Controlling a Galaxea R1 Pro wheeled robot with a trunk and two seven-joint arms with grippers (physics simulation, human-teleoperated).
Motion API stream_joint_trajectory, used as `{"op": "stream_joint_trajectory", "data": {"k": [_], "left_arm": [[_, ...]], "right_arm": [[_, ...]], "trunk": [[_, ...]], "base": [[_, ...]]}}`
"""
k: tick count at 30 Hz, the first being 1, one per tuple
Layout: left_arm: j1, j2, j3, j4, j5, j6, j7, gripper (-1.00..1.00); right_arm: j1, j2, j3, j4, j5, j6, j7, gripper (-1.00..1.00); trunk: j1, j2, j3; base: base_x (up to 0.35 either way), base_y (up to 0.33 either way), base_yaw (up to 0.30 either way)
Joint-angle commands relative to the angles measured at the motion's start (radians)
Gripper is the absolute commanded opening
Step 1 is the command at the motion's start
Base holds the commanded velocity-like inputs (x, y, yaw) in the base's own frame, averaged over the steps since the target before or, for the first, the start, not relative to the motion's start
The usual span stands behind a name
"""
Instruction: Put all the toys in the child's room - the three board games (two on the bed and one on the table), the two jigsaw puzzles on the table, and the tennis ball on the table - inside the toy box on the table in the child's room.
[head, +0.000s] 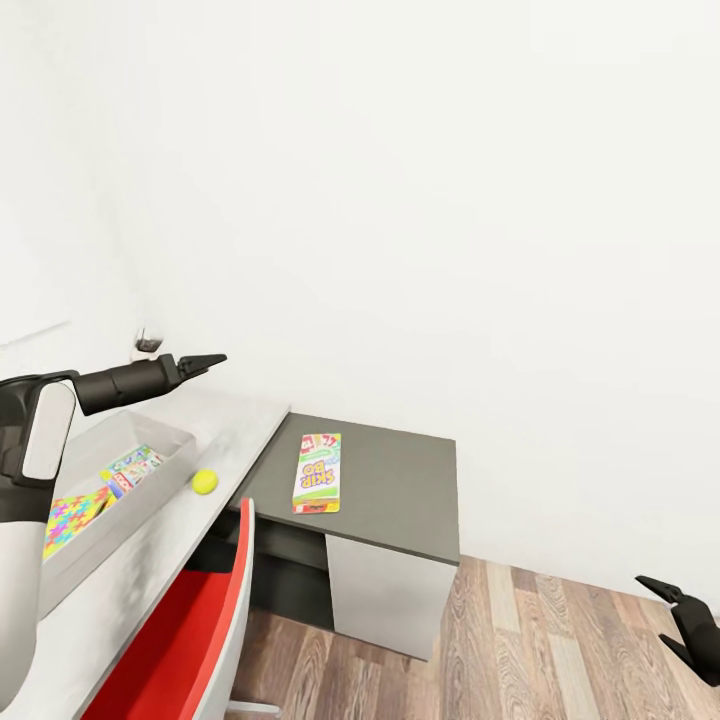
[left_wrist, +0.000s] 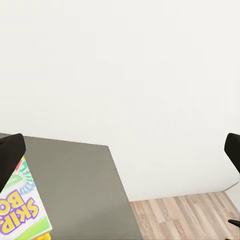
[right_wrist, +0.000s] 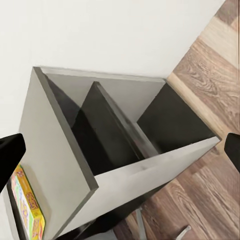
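Note:
The light-grey toy box rests on the pale table and holds a multicoloured jigsaw puzzle and a board game. Beside the box, a yellow-green tennis ball lies on the table. Another board game, white with big letters, lies flat on the lower dark grey cabinet. My left gripper is open and empty in the air above the table, beyond the box. My right gripper hangs open and empty low over the wood floor, far right.
A red-seated chair with a white back stands against the table's front. The dark cabinet has open shelves on one side. A white wall runs behind the furniture. Wood-plank floor lies to the cabinet's right.

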Motion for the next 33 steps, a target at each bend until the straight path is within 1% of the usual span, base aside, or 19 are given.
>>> {"op": "stream_joint_trajectory", "data": {"k": [1, 7, 22, 25, 29, 33], "left_arm": [[-0.001, 0.000, 0.001, 0.000, -0.005, 0.004, -0.006, 1.00], [0.000, 0.000, 0.000, -0.001, -0.008, 0.004, -0.006, 1.00], [0.001, -0.003, -0.003, 0.000, -0.020, 0.004, 0.010, 1.00], [0.001, -0.006, -0.003, 0.000, -0.030, 0.004, 0.018, 1.00], [0.001, -0.008, -0.004, 0.000, -0.053, 0.003, 0.023, 1.00], [0.001, -0.010, -0.003, 0.000, -0.073, 0.002, 0.029, 1.00]], "right_arm": [[-0.001, 0.000, -0.003, 0.008, 0.007, 0.005, 0.007, 1.00], [-0.001, 0.001, -0.001, 0.029, 0.012, 0.004, 0.006, 1.00], [-0.001, 0.002, 0.005, 0.034, 0.017, 0.000, 0.004, 1.00], [-0.001, 0.002, 0.006, 0.034, 0.017, -0.009, 0.004, 1.00], [-0.001, 0.002, 0.009, 0.034, 0.017, -0.036, 0.004, 1.00], [-0.001, 0.002, 0.010, 0.035, 0.017, -0.048, 0.004, 1.00]], "trunk": [[0.001, -0.002, -0.002], [0.001, -0.002, -0.004], [0.001, -0.002, -0.014], [0.001, -0.002, -0.017], [0.001, -0.002, -0.019], [0.001, -0.002, -0.022]], "base": [[0.000, 0.000, -0.002], [0.000, 0.000, -0.077], [0.000, 0.000, -0.238], [0.000, 0.000, -0.251], [0.000, 0.000, -0.243], [0.000, 0.000, -0.140]]}}
